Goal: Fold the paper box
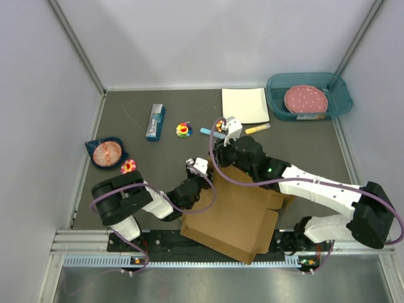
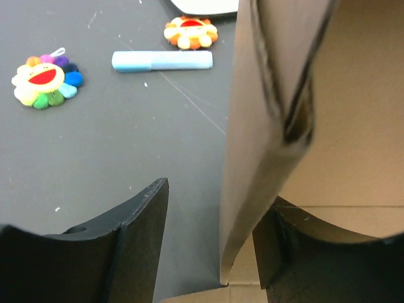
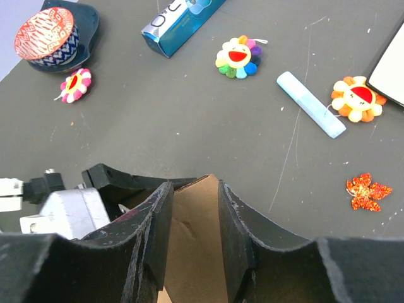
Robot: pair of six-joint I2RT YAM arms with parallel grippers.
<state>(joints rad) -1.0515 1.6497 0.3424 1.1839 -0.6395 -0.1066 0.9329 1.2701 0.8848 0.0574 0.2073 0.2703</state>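
The paper box [image 1: 233,214] is a brown cardboard sheet lying partly folded at the near middle of the table, over the front edge. My left gripper [image 1: 202,175] is at its left far corner. In the left wrist view the gripper [image 2: 218,196] is open, with an upright flap [image 2: 265,126] between the jaws, close to the right finger [image 2: 284,252]. My right gripper [image 1: 218,158] is just beyond, at the box's far corner. In the right wrist view it [image 3: 194,186] is open, with a cardboard corner [image 3: 196,240] showing between the fingers.
A white square plate [image 1: 245,105] and a teal bin [image 1: 338,104] holding a pink plate stand at the back right. A blue carton [image 1: 155,122], flower toys [image 1: 184,130], a blue marker [image 1: 208,132], a yellow marker [image 1: 257,129] and a dark bowl [image 1: 107,153] lie beyond and left.
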